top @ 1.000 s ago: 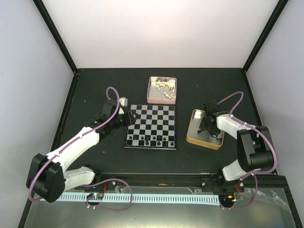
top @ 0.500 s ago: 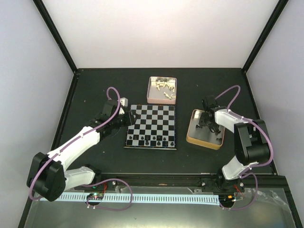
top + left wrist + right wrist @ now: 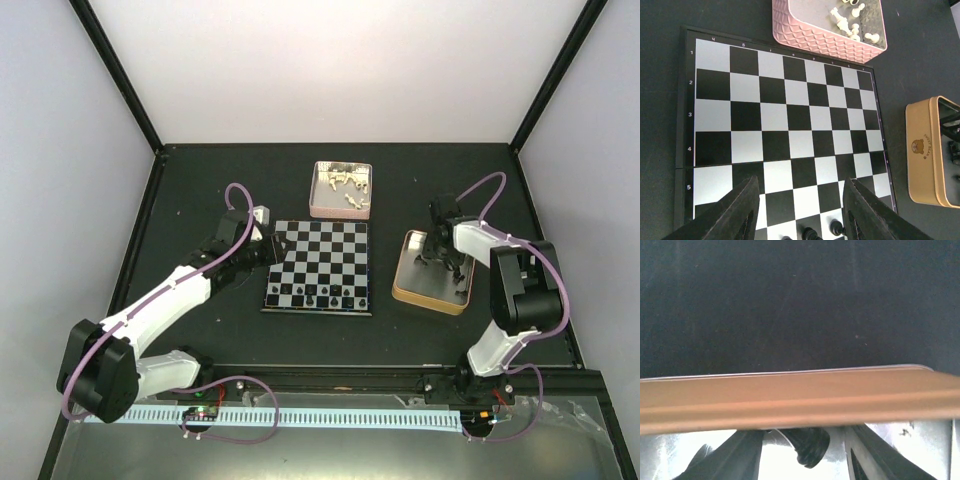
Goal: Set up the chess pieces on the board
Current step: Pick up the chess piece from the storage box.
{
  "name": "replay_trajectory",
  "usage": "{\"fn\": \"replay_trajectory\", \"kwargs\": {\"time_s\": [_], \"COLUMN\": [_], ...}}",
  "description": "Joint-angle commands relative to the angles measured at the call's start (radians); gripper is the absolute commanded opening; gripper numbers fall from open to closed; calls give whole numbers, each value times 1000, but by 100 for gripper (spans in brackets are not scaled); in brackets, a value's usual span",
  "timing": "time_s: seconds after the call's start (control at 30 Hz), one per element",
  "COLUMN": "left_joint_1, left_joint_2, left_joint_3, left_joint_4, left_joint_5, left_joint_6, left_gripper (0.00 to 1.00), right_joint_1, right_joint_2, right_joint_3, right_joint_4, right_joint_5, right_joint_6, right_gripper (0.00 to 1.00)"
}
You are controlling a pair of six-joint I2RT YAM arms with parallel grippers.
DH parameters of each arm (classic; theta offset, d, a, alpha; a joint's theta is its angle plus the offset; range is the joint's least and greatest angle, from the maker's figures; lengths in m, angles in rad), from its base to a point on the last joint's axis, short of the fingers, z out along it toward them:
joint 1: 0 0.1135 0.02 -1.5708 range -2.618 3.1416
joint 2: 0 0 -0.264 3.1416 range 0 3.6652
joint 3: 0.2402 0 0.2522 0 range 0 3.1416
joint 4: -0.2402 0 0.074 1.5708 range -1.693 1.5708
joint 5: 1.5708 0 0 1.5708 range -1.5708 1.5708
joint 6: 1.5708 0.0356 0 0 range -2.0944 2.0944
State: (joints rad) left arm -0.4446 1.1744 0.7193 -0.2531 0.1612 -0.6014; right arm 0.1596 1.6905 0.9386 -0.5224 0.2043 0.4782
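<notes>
While the left gripper [image 3: 274, 248] hangs over the board's left edge, its jaws stand wide and hold no piece. The left wrist view shows its two dark fingers [image 3: 735, 212] framing black and pale squares. The board [image 3: 318, 262] lies flat in the middle of the dark counter [image 3: 200, 185], between the two arms. A few black pieces [image 3: 322, 296] stand along its near row, too small to count from the top view. The left wrist view catches the tops of three of them at its lower edge.

A pink tin [image 3: 340, 213] sits just past the board's far edge, toward the right corner. It holds a jumble of white pieces [image 3: 345, 183], some of them lying down. A tan tin [image 3: 425, 300] sits to the right of the board, with a strip of counter between them.

The right gripper [image 3: 440, 258] is down inside the tan tin. In the right wrist view the tin's wall runs straight across the frame. Below it, the fingers [image 3: 740, 455] stand apart on either side of one black piece [image 3: 807, 445] on the shiny floor. Pale gaps show on both sides of that piece, so the jaws are not closed on it.
</notes>
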Motion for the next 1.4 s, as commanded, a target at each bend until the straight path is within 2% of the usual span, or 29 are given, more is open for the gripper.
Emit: {"fn": "replay_trajectory", "kwargs": {"time_s": [0.0, 0.17, 0.37, 0.6, 0.7, 0.77, 0.83, 1.0, 1.07, 1.27, 1.37], "left_joint_1": [7, 7, 8, 8, 7, 7, 7, 7, 8, 8, 7], "left_joint_2": [7, 5, 9, 9, 11, 10, 11, 8, 8, 1, 2], "left_joint_3": [37, 34, 37, 39, 38, 40, 41, 43, 42, 38, 39], "left_joint_4": [18, 18, 24, 25, 25, 25, 25, 22, 20, 34, 68], "left_joint_5": [9, 10, 18, 24, 26, 29, 30, 29, 29, 61, 126], "left_joint_6": [12, 12, 12, 12, 12, 12, 14, 17, 18, 28, 46], "left_gripper": [48, 48, 47, 48, 48, 48, 48, 48, 48, 48, 48], "right_joint_1": [-13, -12, -12, -11, -12, -11, -12, -11, -11, -11, -11], "right_joint_2": [15, -17, -49, -50, -53, -37, -19, 12, 16, -57, -155], "right_joint_3": [22, -4, -29, -31, -37, -28, -18, -7, -10, -48, -91], "right_joint_4": [-8, -8, -8, 9, 30, 30, 28, 48, 54, 63, 87], "right_joint_5": [-24, -86, -109, -105, -95, -86, -81, -60, -66, -109, -164], "right_joint_6": [-23, -36, -53, -61, -71, -72, -72, -77, -78, -70, -59], "right_gripper": [42, 26, 24, 14, 16, 28, 34, 36, 32, 13, 11]}}
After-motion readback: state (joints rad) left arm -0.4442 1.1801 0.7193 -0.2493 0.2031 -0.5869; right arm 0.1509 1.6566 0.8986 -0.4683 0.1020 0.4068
